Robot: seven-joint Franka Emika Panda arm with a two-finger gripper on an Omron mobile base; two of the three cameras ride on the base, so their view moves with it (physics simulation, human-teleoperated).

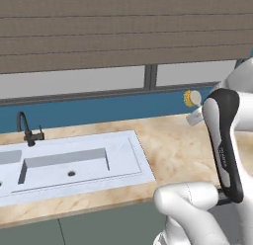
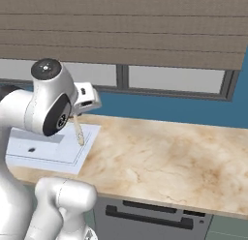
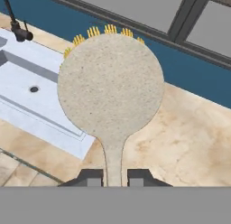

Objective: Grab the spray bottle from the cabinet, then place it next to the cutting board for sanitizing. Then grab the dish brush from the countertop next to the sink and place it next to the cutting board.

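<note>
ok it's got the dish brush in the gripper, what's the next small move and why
Probably carry it sideways, away from the sink, keeping the grip closed. In the hand view the gripper pinches the dish brush by its handle, the head lifted above the countertop, so the pick looks done. The cutting board isn't visible here, so the base or arm likely has to travel first before lowering.

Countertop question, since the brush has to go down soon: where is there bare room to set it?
The countertop lies bare from the sink rightwards, bordered by the blue wall behind and the front edge. The sink side is crowded by basins, faucet and arm. The gripper holds the dish brush.
</note>
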